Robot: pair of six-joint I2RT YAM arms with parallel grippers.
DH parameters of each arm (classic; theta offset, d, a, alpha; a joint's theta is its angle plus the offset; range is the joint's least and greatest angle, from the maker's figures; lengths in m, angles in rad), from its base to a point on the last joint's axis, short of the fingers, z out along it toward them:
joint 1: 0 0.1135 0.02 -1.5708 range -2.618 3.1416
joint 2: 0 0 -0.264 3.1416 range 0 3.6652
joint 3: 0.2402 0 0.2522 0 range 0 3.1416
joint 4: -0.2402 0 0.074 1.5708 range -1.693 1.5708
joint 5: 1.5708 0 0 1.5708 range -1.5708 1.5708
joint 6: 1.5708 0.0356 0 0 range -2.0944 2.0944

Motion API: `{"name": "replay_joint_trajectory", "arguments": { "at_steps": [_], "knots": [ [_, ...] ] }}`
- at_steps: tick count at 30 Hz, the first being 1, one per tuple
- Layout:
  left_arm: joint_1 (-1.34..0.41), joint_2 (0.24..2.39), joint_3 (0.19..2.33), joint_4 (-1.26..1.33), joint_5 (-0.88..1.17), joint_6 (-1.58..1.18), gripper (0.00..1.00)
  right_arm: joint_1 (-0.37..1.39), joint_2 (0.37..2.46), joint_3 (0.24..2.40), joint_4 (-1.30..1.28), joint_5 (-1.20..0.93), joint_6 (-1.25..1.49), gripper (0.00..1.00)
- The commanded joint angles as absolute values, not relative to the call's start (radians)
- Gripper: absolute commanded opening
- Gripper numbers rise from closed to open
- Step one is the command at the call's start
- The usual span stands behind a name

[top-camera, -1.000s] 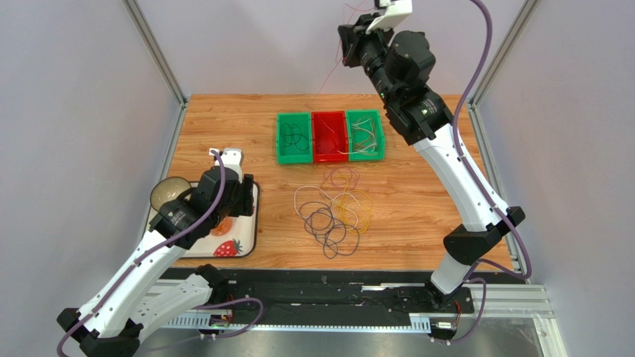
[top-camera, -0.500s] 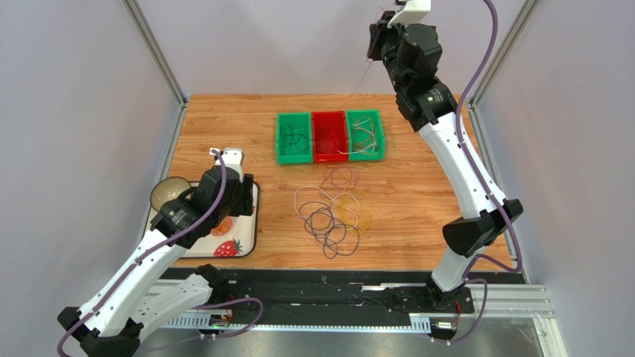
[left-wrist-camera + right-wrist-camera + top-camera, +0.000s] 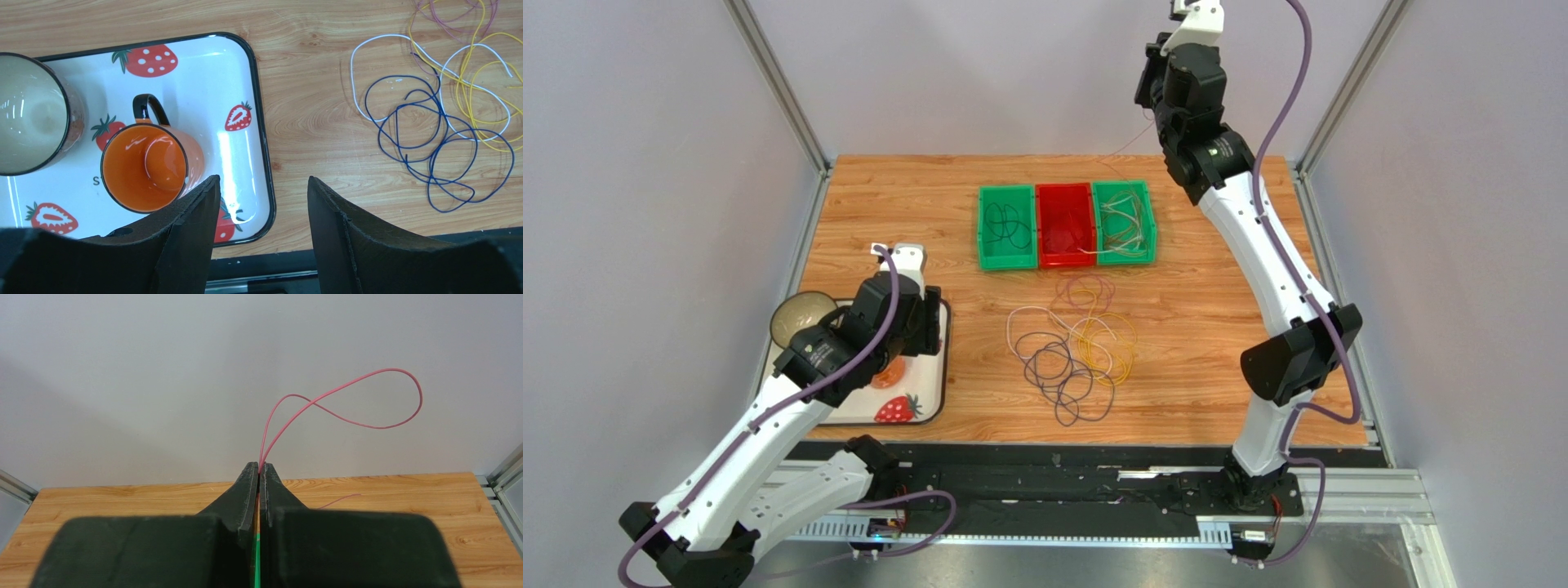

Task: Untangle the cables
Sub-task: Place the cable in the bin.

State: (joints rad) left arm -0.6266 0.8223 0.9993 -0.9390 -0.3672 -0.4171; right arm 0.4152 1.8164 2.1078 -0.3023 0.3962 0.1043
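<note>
A tangle of thin cables [image 3: 1071,349] in dark purple, yellow, white and pinkish loops lies on the wooden table in front of the bins. It also shows in the left wrist view [image 3: 430,131]. My right gripper [image 3: 258,467] is shut on a thin reddish-pink cable [image 3: 344,410]. It holds the cable high over the table's back edge [image 3: 1151,76], with a loop sticking out past the fingertips. My left gripper [image 3: 261,187] is open and empty above the right edge of the tray, left of the pile.
Three small bins stand in a row behind the pile: green [image 3: 1008,227], red [image 3: 1065,224] and green [image 3: 1124,222], each with some wire in it. A strawberry-print tray [image 3: 245,79] holds an orange mug [image 3: 147,168] and a bowl [image 3: 30,122].
My right arm has swung right and downward, carrying the reddish cable lower. The left arm and the pile have not moved.
</note>
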Motion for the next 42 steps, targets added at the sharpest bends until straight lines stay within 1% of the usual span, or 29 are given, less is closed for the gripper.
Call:
{"name": "replay_joint_trajectory", "arguments": {
  "at_steps": [1, 8, 14, 20, 24, 25, 32, 35, 39, 42],
  "knots": [
    [-0.627, 0.830, 1.012, -0.927, -0.367, -0.410, 0.62, 0.403, 1.856, 2.134, -0.305, 0.459, 0.132, 0.00],
    [-0.627, 0.836, 1.012, -0.928, -0.370, -0.411, 0.62, 0.394, 1.879, 2.057, -0.314, 0.476, 0.166, 0.00],
    [-0.626, 0.845, 1.012, -0.930, -0.373, -0.411, 0.61, 0.393, 1.884, 1.962, -0.316, 0.422, 0.205, 0.00],
    [-0.626, 0.850, 1.014, -0.930, -0.373, -0.411, 0.61, 0.393, 1.898, 1.893, -0.327, 0.425, 0.247, 0.00],
    [-0.626, 0.853, 1.014, -0.931, -0.376, -0.411, 0.61, 0.377, 1.891, 1.865, -0.368, 0.590, 0.270, 0.00],
    [-0.627, 0.851, 1.014, -0.930, -0.376, -0.411, 0.61, 0.370, 1.884, 1.858, -0.380, 0.603, 0.278, 0.00],
    [-0.627, 0.854, 1.014, -0.931, -0.374, -0.410, 0.61, 0.308, 1.827, 1.738, -0.380, 0.638, 0.287, 0.00],
    [-0.626, 0.854, 1.014, -0.931, -0.374, -0.410, 0.61, 0.305, 1.821, 1.724, -0.382, 0.696, 0.275, 0.00],
    [-0.627, 0.857, 1.015, -0.931, -0.374, -0.410, 0.61, 0.307, 1.804, 1.695, -0.370, 0.622, 0.269, 0.00],
    [-0.626, 0.859, 1.015, -0.931, -0.374, -0.410, 0.61, 0.311, 1.795, 1.695, -0.357, 0.640, 0.256, 0.00]
  ]
}}
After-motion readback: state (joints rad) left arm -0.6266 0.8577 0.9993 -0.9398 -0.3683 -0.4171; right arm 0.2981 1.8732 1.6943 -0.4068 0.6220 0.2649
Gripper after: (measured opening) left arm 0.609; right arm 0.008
